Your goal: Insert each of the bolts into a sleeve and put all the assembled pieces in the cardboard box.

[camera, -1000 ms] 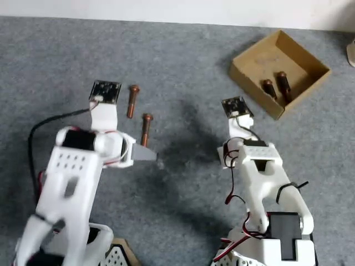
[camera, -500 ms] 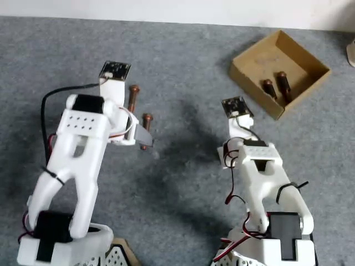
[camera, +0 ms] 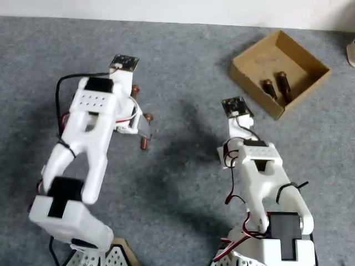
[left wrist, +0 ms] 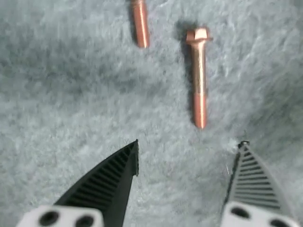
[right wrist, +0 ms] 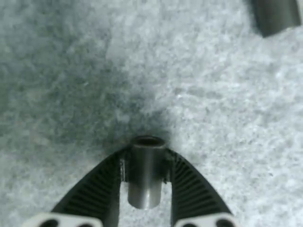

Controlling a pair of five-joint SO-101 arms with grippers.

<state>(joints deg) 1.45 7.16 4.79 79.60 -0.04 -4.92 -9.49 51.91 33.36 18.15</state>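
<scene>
**Left gripper open, right gripper holding sleeve**

Grey tabletop (camera: 183,55) is carrying the cardboard box (camera: 280,72), with assembled pieces (camera: 284,84) lying inside. Left gripper (left wrist: 189,143) is hanging open, far from the box. Right gripper (right wrist: 145,156), nearer the box, is clamping a sleeve (right wrist: 144,184). One bolt (left wrist: 199,78) and a second bolt (left wrist: 139,23) are lying well apart from the box.

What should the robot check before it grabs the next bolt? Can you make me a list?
1. left gripper fingers open: ok.
2. bolt lined up with the gap between the fingers: ok.
3. Fingers around that bolt: not ok, it lies ahead of the tips.
4. second bolt apart from the first: ok.
5. right gripper shut on a sleeve: ok.
6. Room in the cardboard box: ok, two assembled pieces lie inside with bare floor beside them.
</scene>
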